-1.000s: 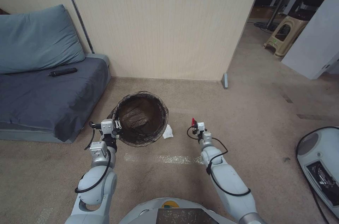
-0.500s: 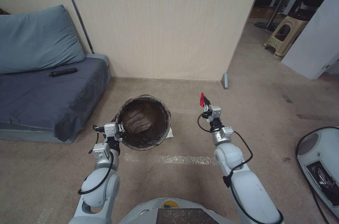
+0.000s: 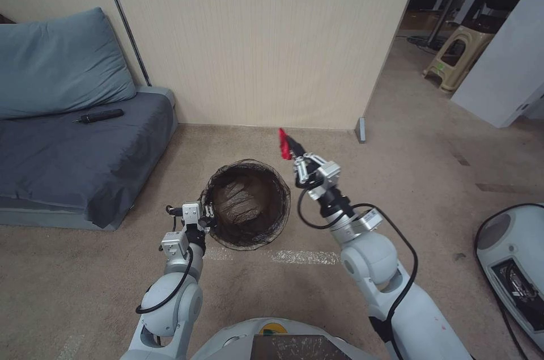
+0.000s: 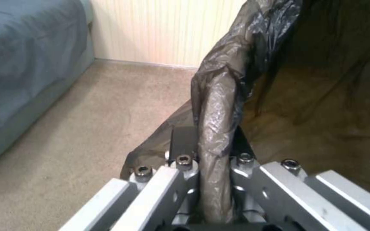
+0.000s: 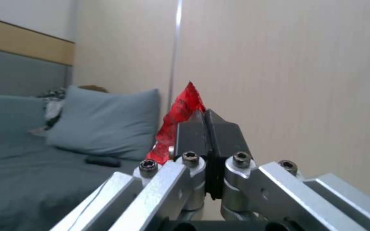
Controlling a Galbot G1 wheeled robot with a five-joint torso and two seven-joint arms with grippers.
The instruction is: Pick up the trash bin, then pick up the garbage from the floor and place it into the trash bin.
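Thin, crinkly, glossy plastic bag lines my trash bin (image 3: 247, 204); matt short-pile carpet floor (image 3: 396, 178); my right hand (image 5: 205, 128) shows brushed metal; red scrap (image 5: 177, 120) looks like shiny foil, perhaps.

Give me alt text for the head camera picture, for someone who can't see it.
The right gripper holds a small red scrap of wrapper raised beside a round trash bin lined with a dark plastic bag, which the left gripper grips by its rim above beige carpet. A grey-blue sofa stands to the left.
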